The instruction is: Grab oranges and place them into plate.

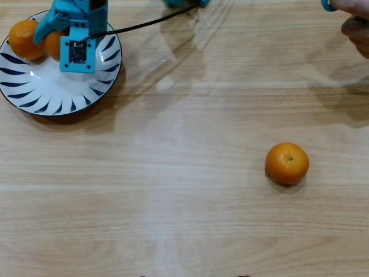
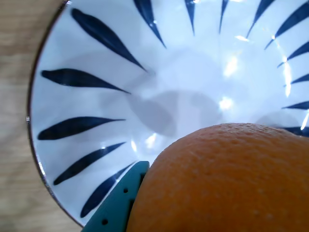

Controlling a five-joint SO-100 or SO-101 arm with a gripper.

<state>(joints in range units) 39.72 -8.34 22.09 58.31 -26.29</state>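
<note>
The white plate with dark blue rim strokes (image 1: 52, 95) lies at the top left of the overhead view. One orange (image 1: 24, 39) rests on its left side. My blue gripper (image 1: 53, 39) hangs over the plate, shut on a second orange (image 1: 53, 47) that is mostly hidden beneath it. In the wrist view this orange (image 2: 222, 183) fills the lower right, pressed against a teal finger (image 2: 118, 203), with the plate (image 2: 96, 96) just below it. A third orange (image 1: 287, 163) sits alone on the table at the right.
The table (image 1: 173, 202) is light wood. A person's hand (image 1: 356, 29) reaches in at the top right corner. A black cable (image 1: 144, 23) runs from the gripper toward the top edge.
</note>
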